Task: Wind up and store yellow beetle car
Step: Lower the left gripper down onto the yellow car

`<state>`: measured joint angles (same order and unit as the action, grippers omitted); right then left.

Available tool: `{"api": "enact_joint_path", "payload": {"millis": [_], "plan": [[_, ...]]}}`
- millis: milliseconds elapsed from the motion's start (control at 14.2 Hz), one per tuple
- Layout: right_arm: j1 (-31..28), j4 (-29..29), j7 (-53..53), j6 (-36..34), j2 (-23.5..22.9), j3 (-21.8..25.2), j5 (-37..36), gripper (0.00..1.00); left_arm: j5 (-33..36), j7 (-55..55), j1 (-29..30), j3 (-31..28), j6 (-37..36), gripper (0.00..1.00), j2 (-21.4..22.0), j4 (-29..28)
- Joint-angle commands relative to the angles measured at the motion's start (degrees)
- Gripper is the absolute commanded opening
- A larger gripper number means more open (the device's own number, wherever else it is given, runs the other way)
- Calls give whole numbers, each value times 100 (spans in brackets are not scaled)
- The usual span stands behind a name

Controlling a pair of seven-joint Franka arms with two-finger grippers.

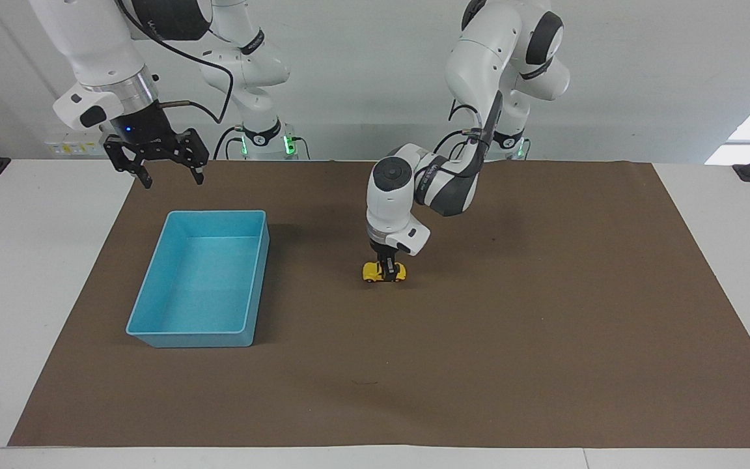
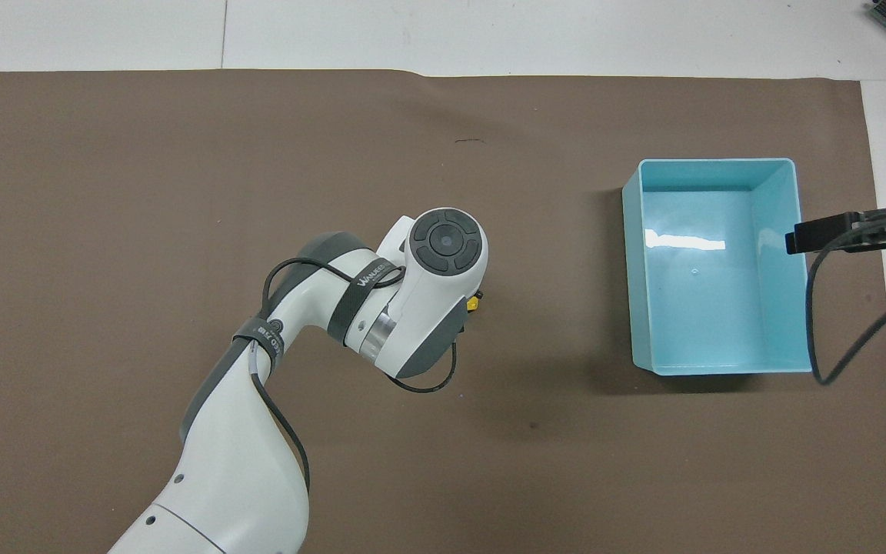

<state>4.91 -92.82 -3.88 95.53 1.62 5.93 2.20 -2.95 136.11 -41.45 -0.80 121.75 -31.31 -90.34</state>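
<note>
The broad brown paper mat point(image 1: 544, 339) covers most of the white table point(image 1: 36, 273), and everything in play sits on it. The light blue rectangular plastic bin point(image 1: 153, 329) stands toward the right arm's end of the table, with nothing inside. The tiny bright yellow beetle toy car point(image 1: 370, 273) rests on its wheels on the mat near the middle, well apart from the bin; from overhead only a sliver of yellow shows at the edge of the left arm's wrist.

The left gripper point(image 1: 387, 271) is down on the car with its fingers clamped across the rounded body. The right gripper point(image 1: 167, 170) hangs high by the bin's outer long side, fingers spread apart, and that arm waits.

The step in hand looks like the wind-up. To do it well, I judge the left arm should keep the wheels pressed lightly on the mat and drag the car straight back along its own length, so the wheels turn rather than skid. The grip sits across a small curved shell, so a sideways pull could twist the car out. The lift to the bin should come only after that stroke.

Count: one mat, one bin, one car, two arms with one gripper each.
</note>
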Motion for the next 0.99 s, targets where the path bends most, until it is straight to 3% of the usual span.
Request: {"api": "enact_joint_path", "payload": {"millis": [0, 916], "plan": [[-34, -34, 124, -25, 67, -4, 123, 100, 93, 12, 15, 1, 42, 39, 63, -282], [-34, -43, 133, -25, 75, -4, 123, 100, 172, -384, 278, -60, 253, 39, 248, -915]]}}
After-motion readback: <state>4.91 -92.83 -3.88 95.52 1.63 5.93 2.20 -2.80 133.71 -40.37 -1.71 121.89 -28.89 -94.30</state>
